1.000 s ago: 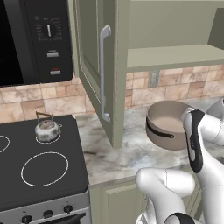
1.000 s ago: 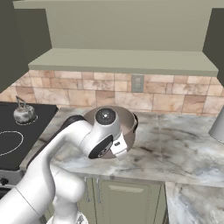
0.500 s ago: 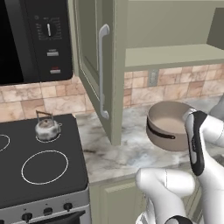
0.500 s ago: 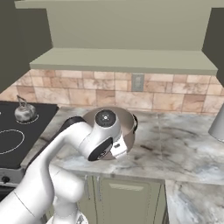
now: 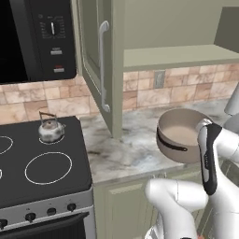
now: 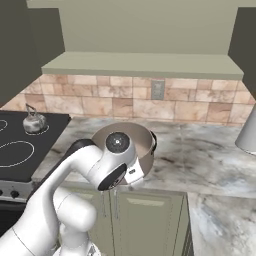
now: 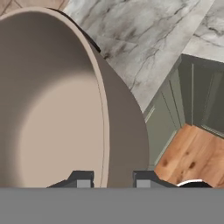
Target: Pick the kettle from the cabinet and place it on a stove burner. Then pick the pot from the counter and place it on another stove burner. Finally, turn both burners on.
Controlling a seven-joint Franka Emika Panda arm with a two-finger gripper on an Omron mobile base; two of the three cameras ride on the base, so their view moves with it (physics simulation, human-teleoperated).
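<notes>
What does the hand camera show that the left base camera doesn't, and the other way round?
Hand view alone: the pincer with one finger inside the pot's rim and one outside, shut on the wall, plus the wooden floor below. Left base view alone: the kettle sitting on a rear burner, the microwave and the open cabinet door. Both show the pot and the marbled counter.

the arm point(image 6: 75, 170) bends low and forward, its jaws clamped astride the pot's point(image 7: 65, 109) wall.
</notes>
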